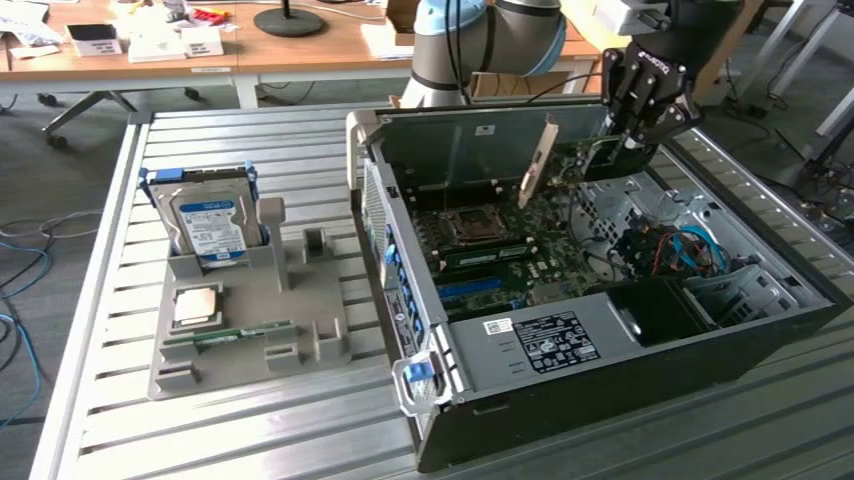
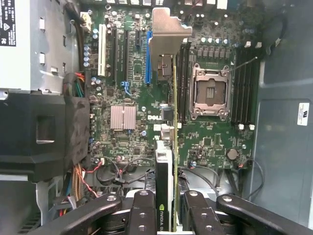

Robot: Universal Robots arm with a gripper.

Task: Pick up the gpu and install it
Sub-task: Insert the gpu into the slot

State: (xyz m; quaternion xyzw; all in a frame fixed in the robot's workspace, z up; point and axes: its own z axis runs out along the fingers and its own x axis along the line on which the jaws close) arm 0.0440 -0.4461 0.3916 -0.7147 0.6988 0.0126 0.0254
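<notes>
The gpu (image 1: pixel 542 160), on edge over the open computer case (image 1: pixel 641 390)
The tool (image 1: pixel 617 160) pinches its board end — motherboard (image 2: pixel 127 98) inside the case below; on the bench (image 1: pixel 240 430), a grey holder (image 1: pixel 314 340) carries a hard drive (image 1: pixel 211 225), processor (image 1: pixel 198 305) and RAM stick (image 1: pixel 247 332).

— What sort of place is this?
— A robotics lab: a robot arm (image 1: pixel 481 40) beside a slatted metal bench (image 1: pixel 267 420), an opened computer case (image 1: pixel 601 400), cluttered wooden desks (image 1: pixel 334 50) and floor cables (image 1: pixel 20 270).
</notes>
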